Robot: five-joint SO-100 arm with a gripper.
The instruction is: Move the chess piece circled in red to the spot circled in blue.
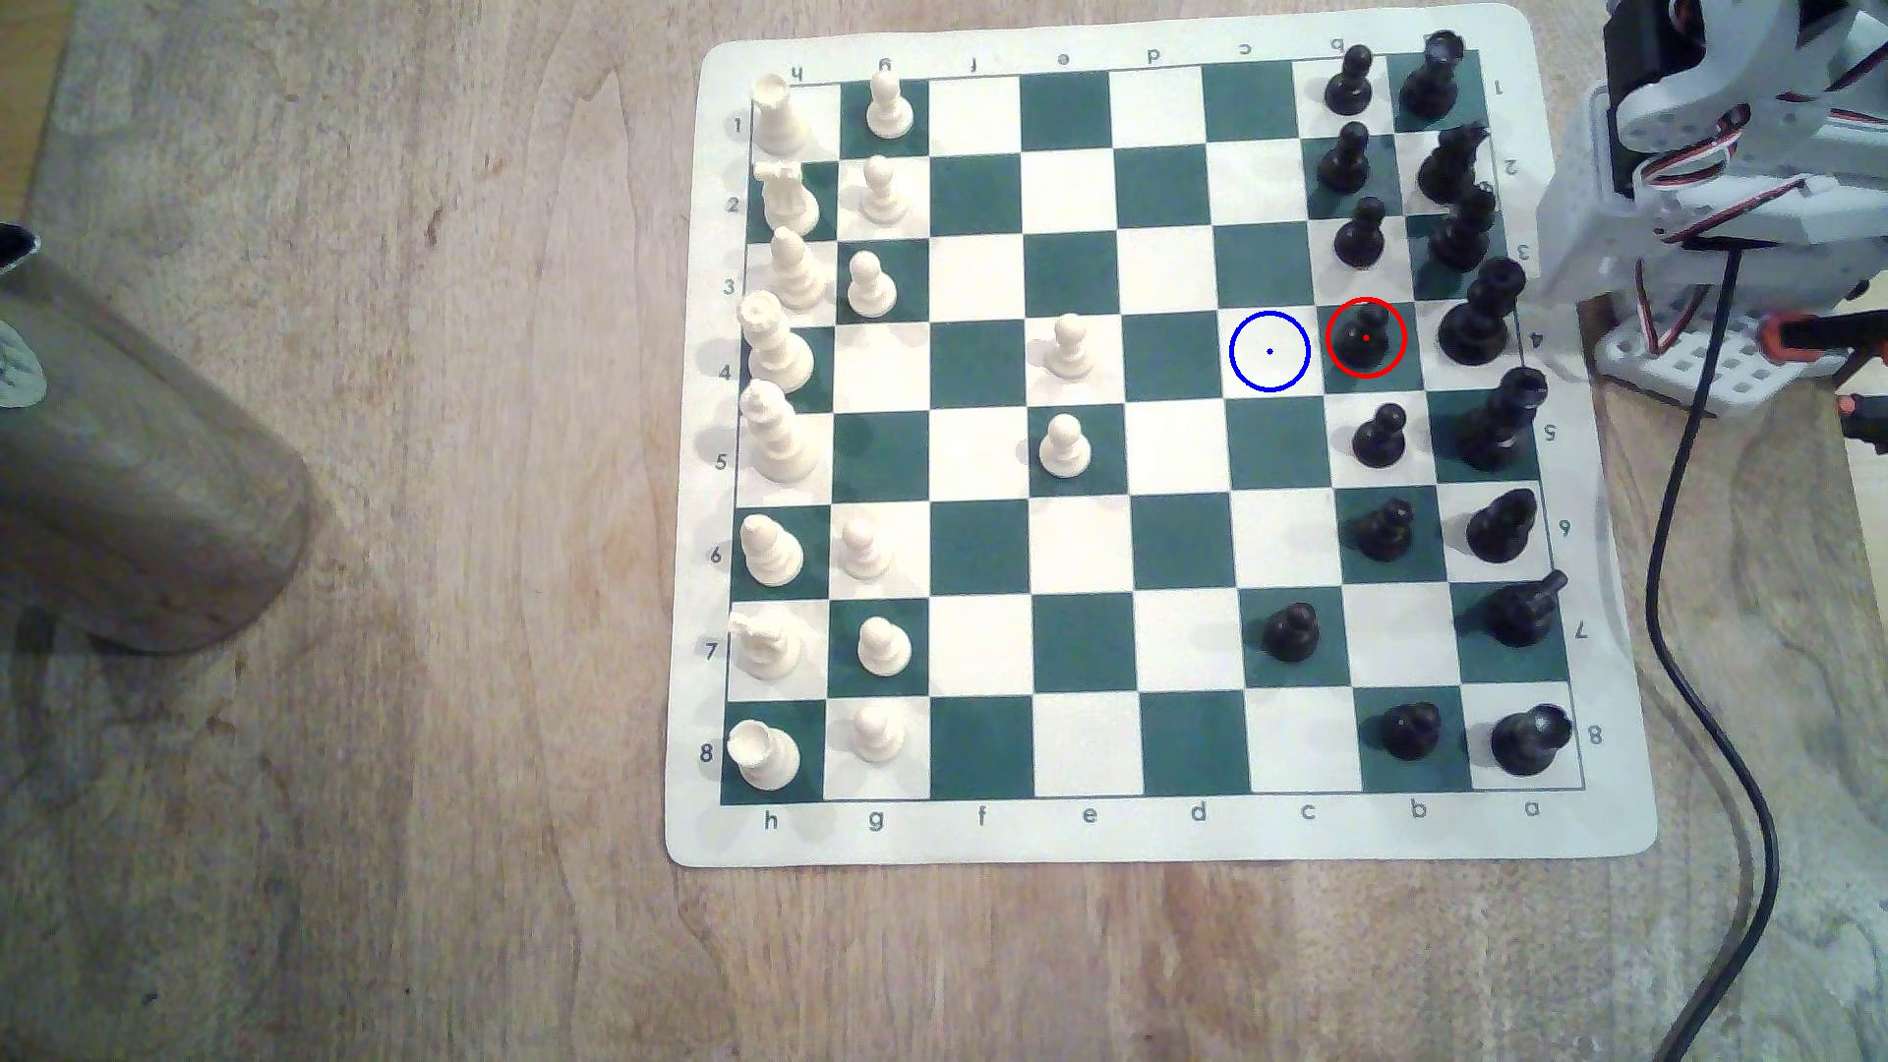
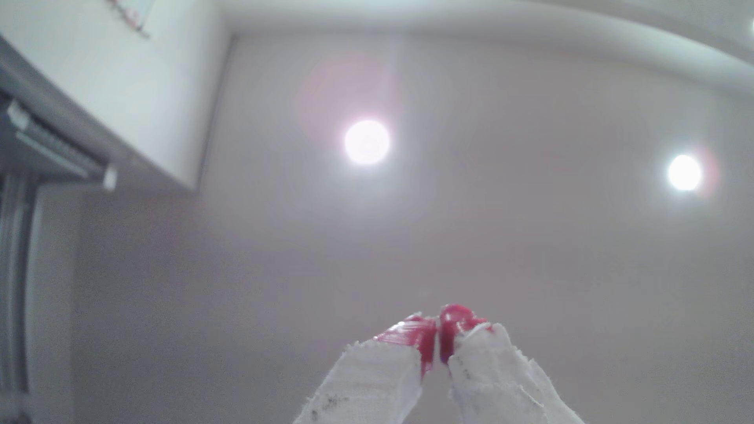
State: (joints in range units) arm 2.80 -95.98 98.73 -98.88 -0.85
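Jaws pressed together, nothing between them; gripper (image 2: 440, 338) points up at a ceiling with two lamps (red-tipped, cloth-wrapped fingers (image 2: 379, 371)). Arm (image 1: 1727, 153) sits folded off the board's edge at the exterior view's right. Black pawn (image 1: 1366, 338) stands upright on its red-ringed green square. Blue-ringed white square (image 1: 1270, 351) lies just beside it, toward the exterior view's left, bare.
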